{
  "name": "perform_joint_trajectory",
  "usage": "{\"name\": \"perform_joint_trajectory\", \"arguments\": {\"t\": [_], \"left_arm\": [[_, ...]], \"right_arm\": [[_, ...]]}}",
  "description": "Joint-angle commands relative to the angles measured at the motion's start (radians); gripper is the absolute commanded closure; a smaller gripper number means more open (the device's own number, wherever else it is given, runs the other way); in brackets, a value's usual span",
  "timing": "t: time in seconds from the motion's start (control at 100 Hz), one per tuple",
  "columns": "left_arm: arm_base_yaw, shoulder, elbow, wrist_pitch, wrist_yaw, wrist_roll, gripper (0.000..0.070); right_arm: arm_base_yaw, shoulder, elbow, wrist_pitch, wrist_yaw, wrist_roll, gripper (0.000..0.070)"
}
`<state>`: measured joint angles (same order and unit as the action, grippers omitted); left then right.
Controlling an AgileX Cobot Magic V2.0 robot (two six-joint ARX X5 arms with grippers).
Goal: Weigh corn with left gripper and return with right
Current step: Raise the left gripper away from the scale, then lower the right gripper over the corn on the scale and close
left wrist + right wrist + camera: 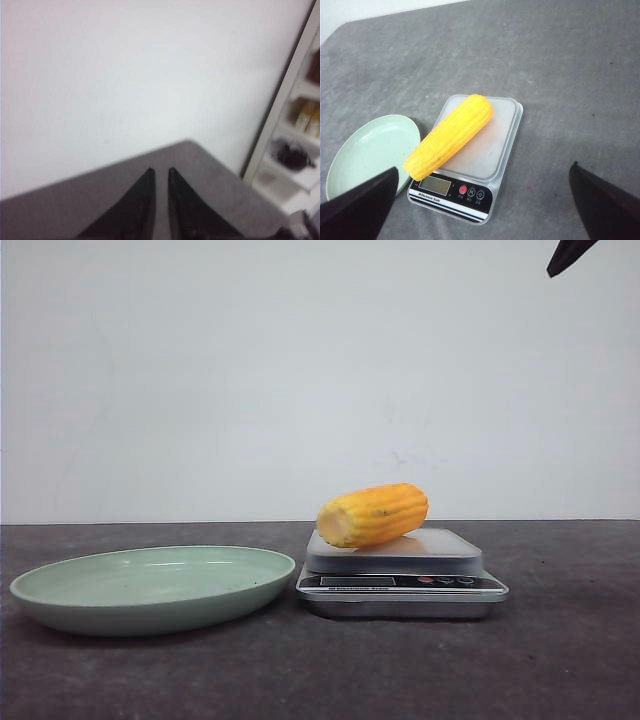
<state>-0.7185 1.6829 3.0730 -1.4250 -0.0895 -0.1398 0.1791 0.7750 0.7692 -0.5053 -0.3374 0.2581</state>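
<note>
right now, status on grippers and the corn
Left gripper shut, empty, off the table. Right gripper open above scale. Corn lying on scale. Nothing blocking.

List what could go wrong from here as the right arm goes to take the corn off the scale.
1. The corn lies diagonally and overhangs the scale over its display; a nudge could roll the corn off.
2. The right end effector is open wide above; closing off-centre may push the light scale along the table.
3. The green plate sits close beside the scale, so a low approach could clip its rim.
</note>
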Motion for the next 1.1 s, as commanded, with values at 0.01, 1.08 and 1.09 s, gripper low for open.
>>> {"name": "perform_joint_trajectory", "arguments": {"t": [0.01, 1.08, 1.09], "left_arm": [[-0.01, -0.057, 0.02, -0.056, -0.027, 0.019, 0.0698], [-0.009, -1.266, -1.415, -0.056, -0.351, -0.181, 0.0699], [-0.009, -1.266, -1.415, -0.056, -0.351, -0.181, 0.0699]], "right_arm": [[0.007, 0.008, 0.014, 0.011, -0.002, -0.009, 0.0], [0.258, 0.808, 0.525, -0.08, 0.126, 0.344, 0.011], [0.258, 0.819, 0.532, -0.09, 0.124, 0.347, 0.0105]]}}
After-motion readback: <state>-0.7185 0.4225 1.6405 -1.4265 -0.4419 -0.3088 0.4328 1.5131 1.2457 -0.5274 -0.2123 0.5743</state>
